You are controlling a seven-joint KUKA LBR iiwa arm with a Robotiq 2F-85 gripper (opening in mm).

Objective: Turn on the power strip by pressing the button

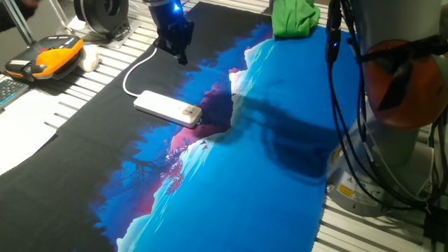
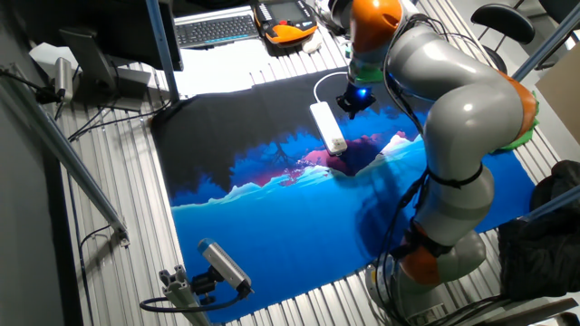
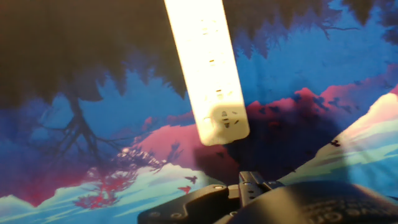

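Observation:
The white power strip (image 1: pixel 166 108) lies flat on the printed mat, and its thin white cord (image 1: pixel 134 72) curves away to the back left. A socket in grey shadow sits on its near right end. My black gripper (image 1: pixel 182 56) hangs above the mat behind the strip, apart from it, with a blue light on the hand. In the other fixed view the gripper (image 2: pixel 352 107) is just right of the strip (image 2: pixel 328 127). The hand view shows the strip (image 3: pixel 208 68) running from the top edge to the middle, above the hand's dark body. No view shows the fingertips clearly.
The blue-and-black mat (image 1: pixel 245 182) covers the table. An orange-and-black device (image 1: pixel 49 57) and white paper (image 1: pixel 21 133) lie at the left. A green cloth (image 1: pixel 294 17) is at the back. The arm's base and cables (image 1: pixel 392 140) stand at the right. A keyboard (image 2: pixel 216 29) is behind.

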